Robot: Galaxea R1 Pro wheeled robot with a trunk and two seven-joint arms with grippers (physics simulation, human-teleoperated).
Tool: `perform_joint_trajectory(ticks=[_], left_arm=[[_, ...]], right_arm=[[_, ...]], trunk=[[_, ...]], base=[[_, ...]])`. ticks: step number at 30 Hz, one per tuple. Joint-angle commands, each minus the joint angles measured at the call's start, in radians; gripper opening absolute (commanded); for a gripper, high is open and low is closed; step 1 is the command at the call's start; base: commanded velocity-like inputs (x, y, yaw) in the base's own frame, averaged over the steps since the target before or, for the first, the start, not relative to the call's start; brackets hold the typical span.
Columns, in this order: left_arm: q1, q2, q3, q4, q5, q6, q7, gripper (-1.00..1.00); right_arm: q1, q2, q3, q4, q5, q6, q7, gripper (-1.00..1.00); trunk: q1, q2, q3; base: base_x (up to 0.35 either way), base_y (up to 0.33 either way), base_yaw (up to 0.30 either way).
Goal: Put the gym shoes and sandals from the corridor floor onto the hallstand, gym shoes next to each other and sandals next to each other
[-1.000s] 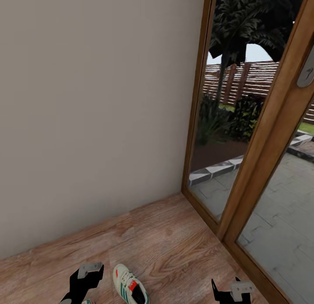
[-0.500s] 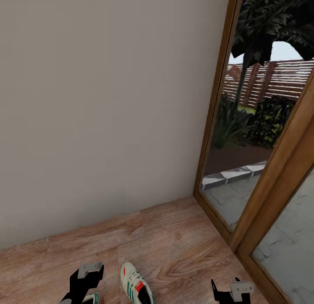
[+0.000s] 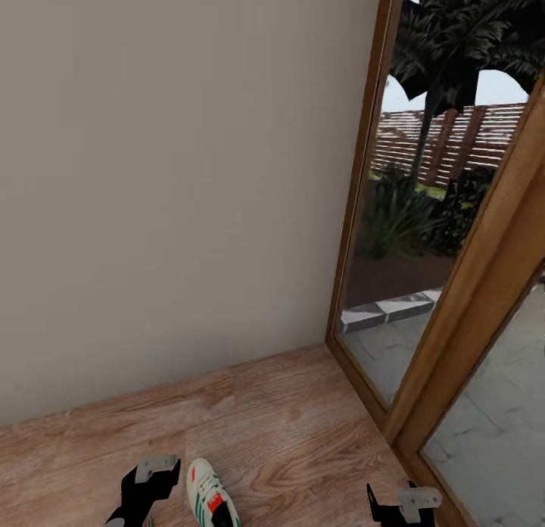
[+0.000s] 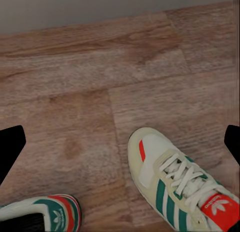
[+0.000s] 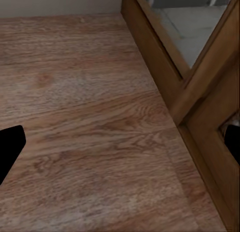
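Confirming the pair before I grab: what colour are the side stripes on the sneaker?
Teal-green stripes on the white gym shoe, clearest in the left wrist view.

Even, shadowless simulator light indoors, brighter daylight beyond the glass door [image 3: 446,209], wrist views slightly soft

Wood-grain plank corridor floor [image 3: 303,428] carries two gym shoes: one [image 4: 180,187] toe toward the wall, the second [image 4: 45,214] apart beside it, partly cropped.
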Motion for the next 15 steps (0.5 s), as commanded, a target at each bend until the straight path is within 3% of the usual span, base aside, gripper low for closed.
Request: perform_joint_trajectory(ticks=[1,6,15], left_arm=[[0.0,0.0,0.001,0.0,0.003,-0.003,0.0,1.0],[0.0,0.0,0.002,0.0,0.003,-0.003,0.0,1.0],[0.0,0.001,0.002,0.0,0.003,-0.002,0.0,1.0]], right_arm=[[-0.001,0.0,-0.003,0.001,0.01,-0.003,0.0,1.0],[-0.001,0.0,-0.003,0.001,0.01,-0.003,0.0,1.0],[-0.001,0.0,-0.003,0.001,0.01,-0.003,0.0,1.0]], trunk=[[0.0,0.0,-0.001],[0.0,0.0,-0.001],[0.0,0.0,-0.001]], base=[[0.001,-0.256,0.001],[0.001,-0.161,0.001],[0.0,-0.03,0.076]])
